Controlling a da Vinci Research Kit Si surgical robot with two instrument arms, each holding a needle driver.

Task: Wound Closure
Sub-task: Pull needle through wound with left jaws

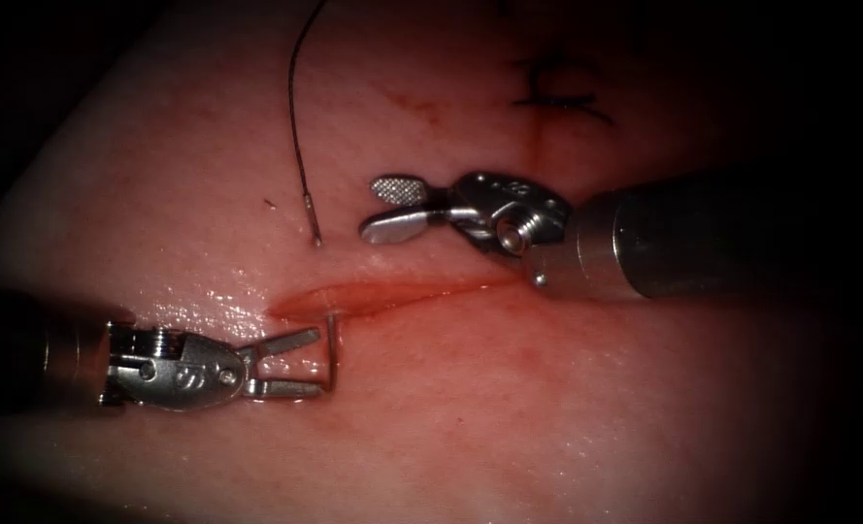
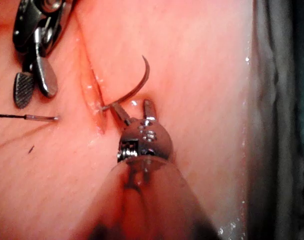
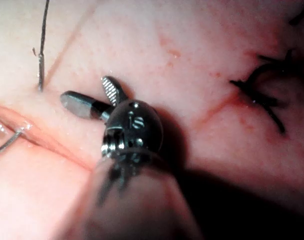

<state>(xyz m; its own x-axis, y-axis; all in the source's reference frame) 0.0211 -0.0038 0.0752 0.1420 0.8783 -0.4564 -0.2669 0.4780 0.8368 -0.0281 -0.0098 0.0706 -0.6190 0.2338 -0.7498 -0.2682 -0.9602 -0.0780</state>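
Spreading its jaws around the curved needle [image 2: 134, 89] without clamping it, the left hand [image 1: 303, 364] waits below the cut [image 1: 382, 294]; the needle sits through the tissue [image 1: 547, 417], thread [image 1: 295, 116] trailing above. The right hand [image 1: 397, 206] hangs released, empty. Judged next: a firm grasp on the needle.

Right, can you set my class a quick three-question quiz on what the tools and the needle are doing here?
1. True or false: the right tool holds the needle.
2. Where is the needle? A: lying loose on the tissue. B: passed through the tissue at the cut. C: hanging in the air from its thread.
3. Fill in: the jaws of the left tool, at the needle's bare part, are ____.

Key: 1 false, its jaws are open and empty; 2 B; 3 open.
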